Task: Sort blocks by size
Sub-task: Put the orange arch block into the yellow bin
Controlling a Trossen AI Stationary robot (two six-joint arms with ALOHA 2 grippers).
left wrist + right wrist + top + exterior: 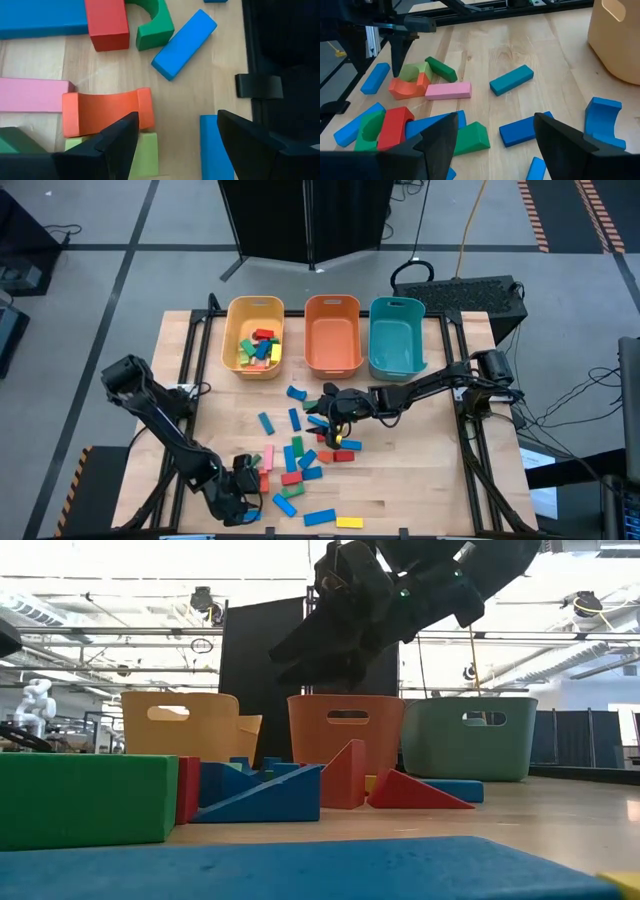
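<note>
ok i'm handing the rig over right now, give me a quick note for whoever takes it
Left hand: open, empty, low at the near-left table edge over an orange arch block.
Right hand: open, empty, above the scattered blocks mid-table.
Done: a few blocks lie in the yellow bin.
Orange bin and teal bin show no blocks.
Left: most blocks are loose on the table, unsorted.

No readable text, label, brand or number shows in any view
</note>
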